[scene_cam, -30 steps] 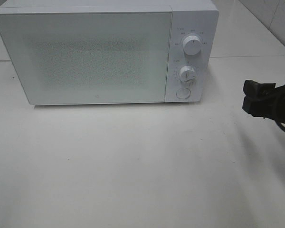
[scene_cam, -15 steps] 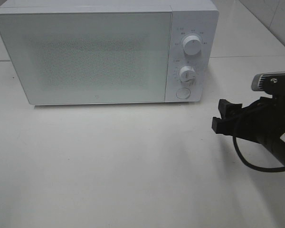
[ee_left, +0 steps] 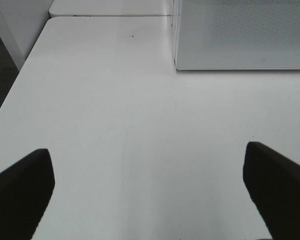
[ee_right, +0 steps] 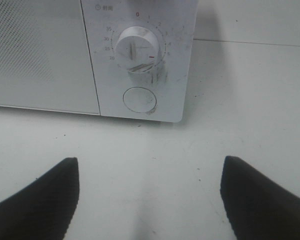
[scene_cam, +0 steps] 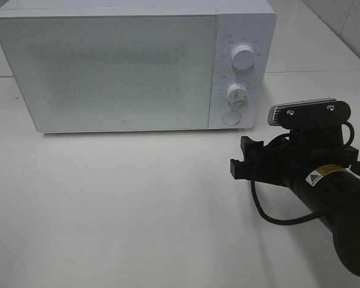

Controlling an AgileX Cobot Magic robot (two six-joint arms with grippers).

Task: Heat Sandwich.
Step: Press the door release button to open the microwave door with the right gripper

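Microwave (scene_cam: 132, 66) door closed | right gripper (scene_cam: 240, 157) jaws apart (empty) near button (scene_cam: 230, 117)

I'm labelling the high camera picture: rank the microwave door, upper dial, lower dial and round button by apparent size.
1. Microwave door, by far the largest.
2. Upper dial, a little bigger than the remaining two.
3. Lower dial and round button: they look about alike, so not ranked.

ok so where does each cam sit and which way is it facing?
Exterior high: up high, looking down on microwave front and table; right arm and right claw show.
Left wrist: behind left claw, looking along table at microwave's door corner; open fingertips show.
Right wrist: behind right claw, facing lower dial and round button; open fingertips show.
Shared: exterior and right wrist both show dial and button.
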